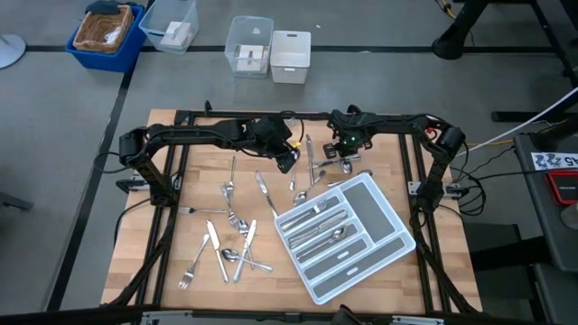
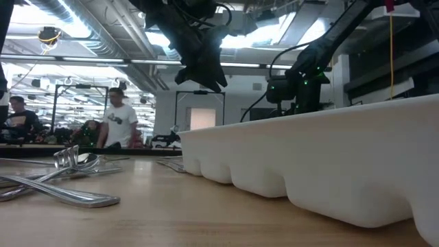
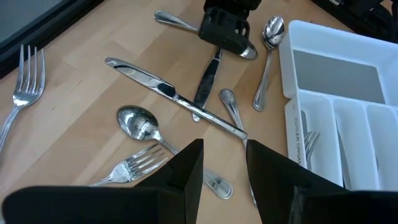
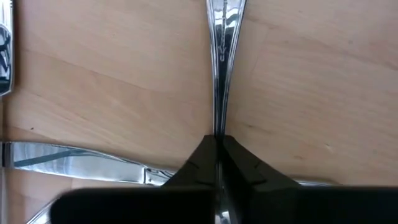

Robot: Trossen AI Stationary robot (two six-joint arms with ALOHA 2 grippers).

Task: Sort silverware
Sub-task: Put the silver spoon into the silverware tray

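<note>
Looks early in the sort, going by the count: only a handful of silverware [image 1: 330, 226] lodged in the long compartments of the tray [image 1: 397, 242], the wide compartment bare, and far more lying loose on the table [image 1: 433, 271]. Finds the right gripper [image 4: 217, 140] down low at the wood, fingertips pinched together on a slim handle [image 4: 221, 62] that runs straight out ahead of them; cannot tell whether fork or spoon, nor whether raised off the surface yet. Puts the tray just beside that gripper, so a short carry in all likelihood. Finds the left gripper [image 3: 222, 149] hovering close by with fingers apart and nothing between them; right beneath and ahead of its tips a knife [image 3: 168, 93], a spoon [image 3: 140, 121] and a fork [image 3: 134, 165], crossing or touching one another. Leaves a further scatter [image 1: 230, 244] well away from both grippers, some pieces overlapping. Amounts, as a judgement, to one piece in hand, a few stowed, and most of the work ahead: picking out each loose piece, separating the overlapped ones, and matching each kind to its own compartment
</note>
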